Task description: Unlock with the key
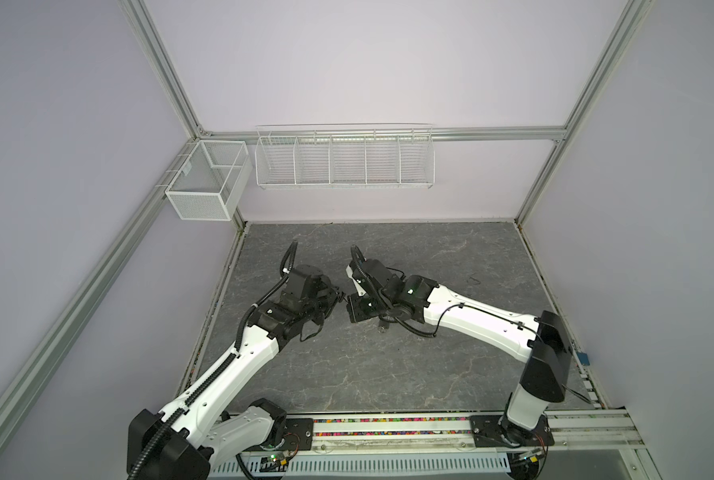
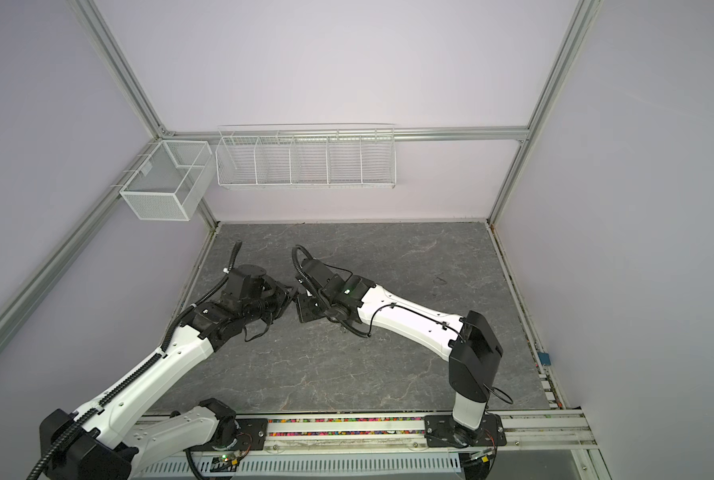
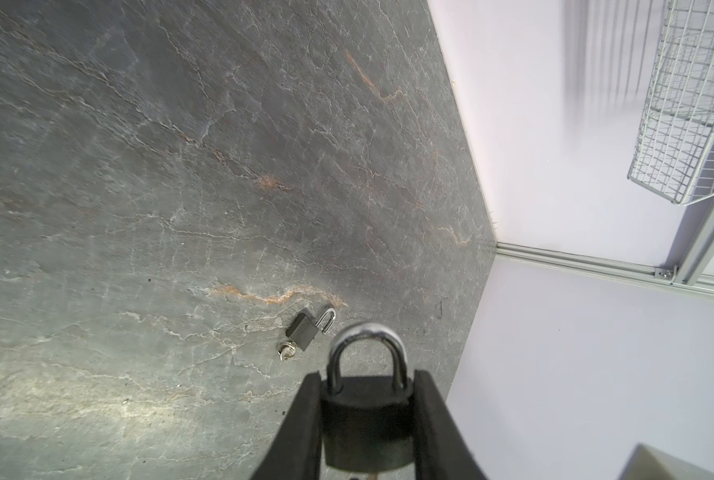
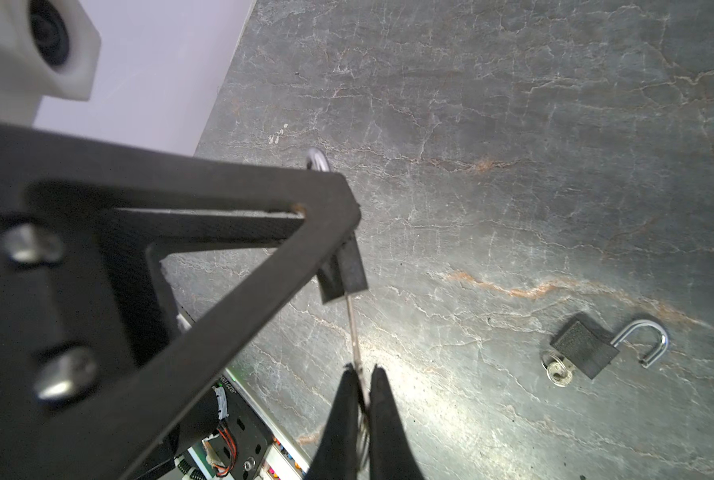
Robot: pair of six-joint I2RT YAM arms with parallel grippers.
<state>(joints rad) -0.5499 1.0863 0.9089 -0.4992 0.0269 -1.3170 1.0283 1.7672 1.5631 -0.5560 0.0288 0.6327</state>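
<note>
The left pincer [image 3: 366, 376] is clamped on the black body of a padlock [image 3: 365, 424], one finger on each side. The padlock's silver shackle [image 3: 365, 332] stands out past the fingertips and is closed into the body. The right pincer [image 4: 363, 372] meets it tip to tip, its fingers pressed together on the head of a key [image 4: 353, 332]. The key's thin blade runs straight from those fingers to the underside of the held padlock. How far it has gone into the body cannot be told.

In both top views the two pincers come together above the middle of the counter [image 1: 451, 257], slightly toward the left, with both arms stretched inward. The padlock and key are held in the air between them, clear of the surface.

Beyond them, a second padlock [image 4: 583, 345] lies flat on the grey, stone-patterned counter. Its shackle is swung open and a second key [image 4: 556, 370] sits in its base. It lies apart from both pincers.

Farther out, a white wire rack [image 1: 345, 160] with several compartments hangs on the back wall [image 1: 368, 62]. A white mesh basket [image 1: 206, 178] is mounted at the left corner beside it.
</note>
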